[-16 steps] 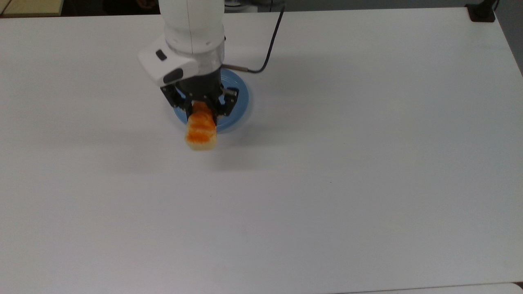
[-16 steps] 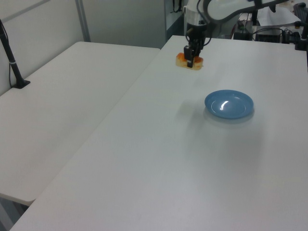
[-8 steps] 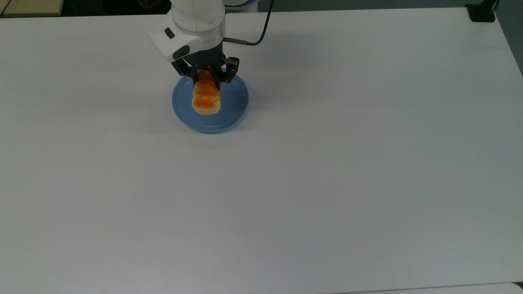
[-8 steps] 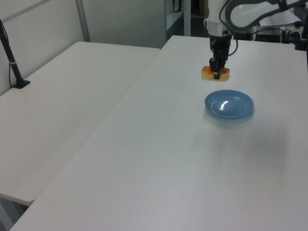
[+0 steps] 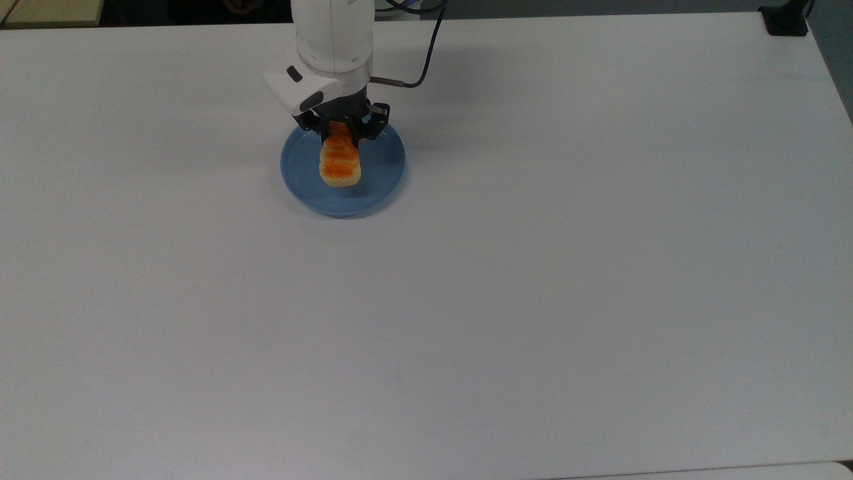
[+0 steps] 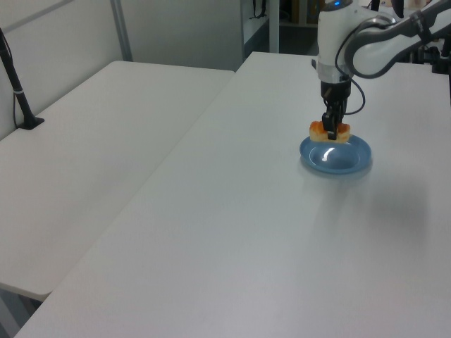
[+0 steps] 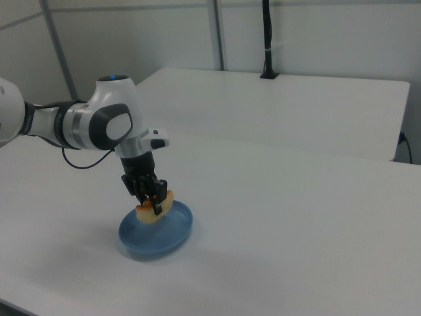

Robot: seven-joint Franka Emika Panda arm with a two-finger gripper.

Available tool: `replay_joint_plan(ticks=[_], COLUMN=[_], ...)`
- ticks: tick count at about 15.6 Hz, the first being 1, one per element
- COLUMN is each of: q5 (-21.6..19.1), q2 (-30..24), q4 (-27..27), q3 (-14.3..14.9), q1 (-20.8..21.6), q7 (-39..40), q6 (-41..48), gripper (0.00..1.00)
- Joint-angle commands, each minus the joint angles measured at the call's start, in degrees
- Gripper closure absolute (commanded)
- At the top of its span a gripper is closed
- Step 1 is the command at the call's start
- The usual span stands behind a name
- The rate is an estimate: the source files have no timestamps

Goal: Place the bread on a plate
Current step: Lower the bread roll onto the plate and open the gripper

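While pincer [image 5: 341, 133] grips bread [image 5: 340, 165] | over plate [image 5: 383, 183] | table [image 5: 533, 267] open around

Big plain white counter [image 5: 533, 300], a second white table [image 6: 91, 134] on the left view's left, pale panel walls [image 7: 316, 33], black pole [image 7: 267, 39] clamped at the far edge.

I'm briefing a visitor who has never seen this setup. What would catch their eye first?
The orange-brown bread, gripped in the arm's tool, stands out against the white table. It sits over the light-blue plate, toward the top view's upper left.
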State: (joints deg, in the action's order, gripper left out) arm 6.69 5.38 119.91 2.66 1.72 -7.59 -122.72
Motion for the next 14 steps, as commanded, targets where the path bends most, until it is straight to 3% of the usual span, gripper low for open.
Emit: replay_joint_plan(ticks=[1,6,7,8,10,14], q5=[1.8,3.1,3.3,3.3,3.3,3.5], q2=[-2.0,0.5,0.9,1.1,1.1,0.9], q4=[3.6,4.6,4.5,4.5,4.4,4.4], q3=[-0.3,-0.2,-0.2,-0.2,-0.2,-0.2], q1=[-0.4,-0.6,-0.6,-0.7,-0.7,-0.7], q7=[0.3,-0.4,-0.8,-1.4,-2.4,-2.8], q6=[-2.6,-4.7,-4.9,-4.9,-4.9,-4.6], gripper=[0.56,0.56,0.52,0.34,0.19,0.07])
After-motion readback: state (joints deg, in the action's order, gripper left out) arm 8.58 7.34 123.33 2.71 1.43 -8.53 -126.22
